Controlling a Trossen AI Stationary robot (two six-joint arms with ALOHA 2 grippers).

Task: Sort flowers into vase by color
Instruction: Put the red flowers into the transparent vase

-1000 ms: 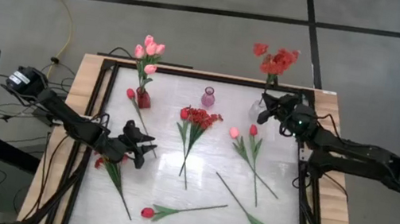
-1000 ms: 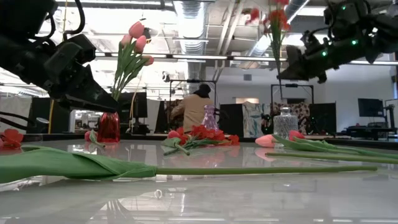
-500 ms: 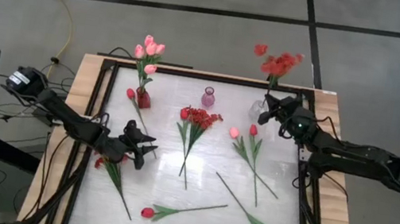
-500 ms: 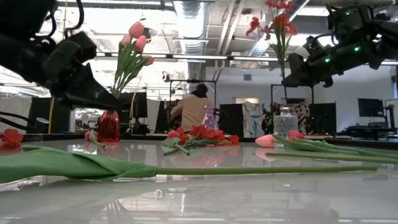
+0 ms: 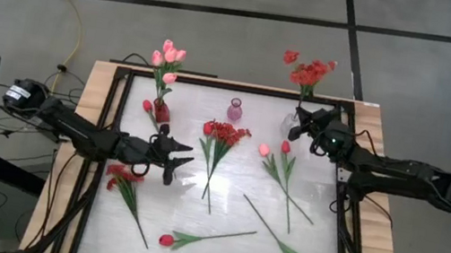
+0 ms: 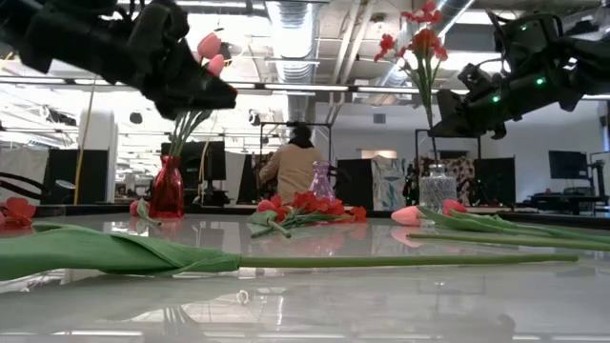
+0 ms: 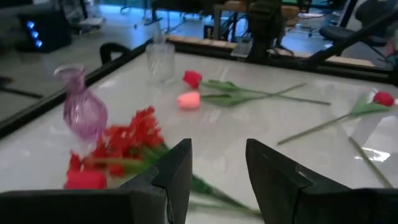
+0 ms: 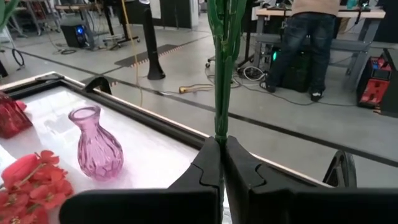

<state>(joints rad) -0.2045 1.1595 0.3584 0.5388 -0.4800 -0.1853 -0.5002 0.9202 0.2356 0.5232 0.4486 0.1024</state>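
Flowers point(image 5: 220, 149) litter the glossy white table point(image 5: 228, 227); right gripper point(image 5: 301, 118) pinches a red spray point(image 5: 310, 71).

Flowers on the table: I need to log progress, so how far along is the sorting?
Done: pink tulips stand in the red vase. In hand: the right gripper is shut on a red blossom spray over the clear vase; the left gripper is open and empty. Left: the purple vase is empty, and two more spray bunches and several tulips lie on the table.
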